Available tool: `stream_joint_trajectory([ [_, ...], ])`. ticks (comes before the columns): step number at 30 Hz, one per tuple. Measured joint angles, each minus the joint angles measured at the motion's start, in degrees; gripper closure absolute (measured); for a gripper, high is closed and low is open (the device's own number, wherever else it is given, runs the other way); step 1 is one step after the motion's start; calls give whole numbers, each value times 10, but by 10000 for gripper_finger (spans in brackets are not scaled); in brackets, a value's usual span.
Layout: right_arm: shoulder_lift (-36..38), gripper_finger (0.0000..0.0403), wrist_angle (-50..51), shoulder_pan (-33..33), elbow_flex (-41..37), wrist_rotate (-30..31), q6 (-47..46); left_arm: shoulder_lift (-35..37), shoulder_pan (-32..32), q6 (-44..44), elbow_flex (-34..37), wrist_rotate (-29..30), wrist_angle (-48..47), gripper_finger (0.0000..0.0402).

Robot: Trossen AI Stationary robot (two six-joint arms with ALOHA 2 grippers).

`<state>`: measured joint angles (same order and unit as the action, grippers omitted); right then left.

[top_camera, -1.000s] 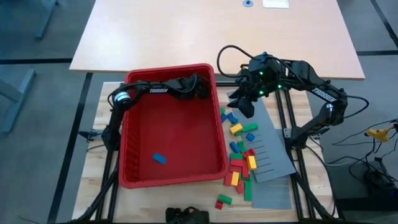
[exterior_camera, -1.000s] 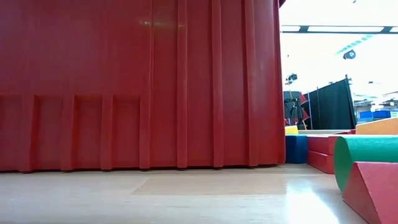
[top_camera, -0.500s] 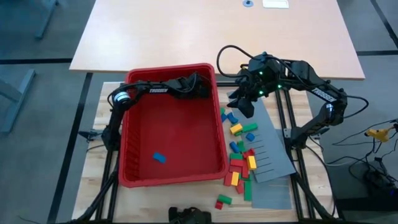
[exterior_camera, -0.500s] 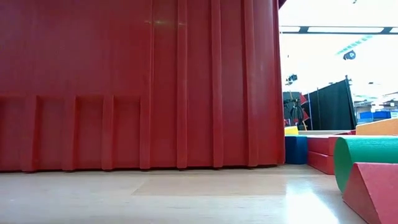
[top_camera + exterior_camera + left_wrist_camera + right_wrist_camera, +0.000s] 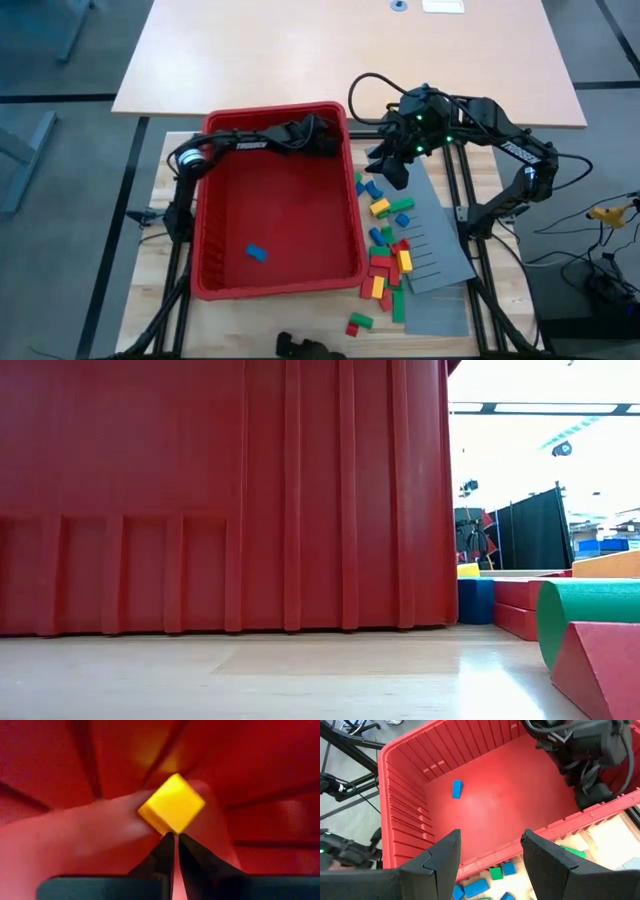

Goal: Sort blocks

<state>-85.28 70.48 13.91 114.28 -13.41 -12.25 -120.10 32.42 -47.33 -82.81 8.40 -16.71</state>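
Wooden tabletop (image 5: 160,270) carries everything you need to watch: a red bin (image 5: 205,215) sits at its middle, and most of the blocks (image 5: 388,262) lie scattered just off the bin's 3 o'clock wall, some on bare wood and some on the grey slotted panel (image 5: 435,250). One blue block (image 5: 257,254) already lies on the bin floor toward 7 o'clock. The piece that matters now is the yellow block (image 5: 171,810), lying just beyond the tips of your left gripper (image 5: 175,840), whose fingers are pressed nearly together on nothing; the block sits tilted, a corner pointing back at the wrist. In the overhead picture that left gripper (image 5: 322,141) reaches across the bin's far edge into the 1 o'clock corner, with red wall close all around the yellow block, so I judge it is over the bin interior and a release would drop it inside; how high it hangs above the floor I cannot tell. Your right gripper (image 5: 392,170) hovers outside the bin at 3 o'clock, above the top of the scattered blocks, fingers (image 5: 445,857) spread wide and holding nothing, so it is the nearer arm for the next pick from that pile.
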Motion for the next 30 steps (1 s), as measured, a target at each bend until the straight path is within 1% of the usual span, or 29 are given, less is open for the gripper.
stream_joint_trajectory([
  [4, 0, 217, 0, 0, 0, 0, 3, 30, -10, 48, 0, 4, 8, 395],
  [7, 0, 217, 0, 0, 0, 2, 7, 48, -14, 73, 0, 22, 6, 400],
  [11, 0, 217, 0, 0, 0, 6, 9, 58, -7, 87, -2, 27, 5, 401],
  [17, -1, 217, 0, 0, 0, 10, 9, 58, 11, 104, -23, 25, -15, 401],
  [18, -1, 217, 0, 0, -1, 10, 9, 58, 13, 105, -28, 24, -18, 401],
  [24, -1, 217, 0, 0, -1, 10, 3, 44, 31, 119, -56, -33, -29, 402],
  [28, -1, 217, -1, 0, -1, 11, 2, 33, 34, 128, -64, -52, -37, 402],
  [30, -1, 217, -1, 0, -1, 11, 2, 28, 34, 127, -68, -51, -41, 402],
])
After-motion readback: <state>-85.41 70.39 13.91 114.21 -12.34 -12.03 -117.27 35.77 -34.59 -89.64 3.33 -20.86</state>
